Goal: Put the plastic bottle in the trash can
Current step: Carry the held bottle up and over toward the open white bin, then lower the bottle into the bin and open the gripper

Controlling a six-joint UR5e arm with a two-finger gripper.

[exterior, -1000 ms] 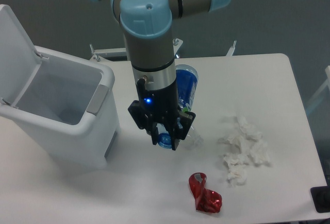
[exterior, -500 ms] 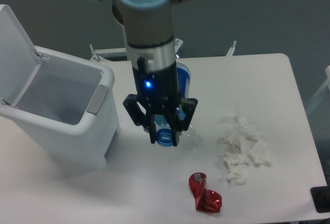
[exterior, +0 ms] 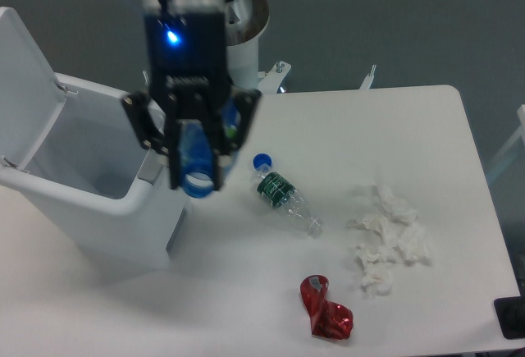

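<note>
The blue translucent plastic bottle point(exterior: 197, 156) hangs in the air between the two black fingers of my gripper point(exterior: 198, 178), which is shut on it. It is held just right of the trash can point(exterior: 90, 197), a large white bin with its flip lid point(exterior: 20, 70) standing open at the left. The bottle's lower open end sits beside the bin's grey rim panel point(exterior: 148, 175). The gripper is above the bin's right edge, not over the opening's middle.
A small clear bottle point(exterior: 283, 193) with green label and blue cap lies on the white table point(exterior: 394, 127). Crumpled white tissues point(exterior: 390, 238) lie at the right. A crushed red can point(exterior: 326, 308) rests near the front edge.
The gripper has risen and swung left with the blue bottle, from the table's middle to the bin's right rim. The small clear bottle is now uncovered.
</note>
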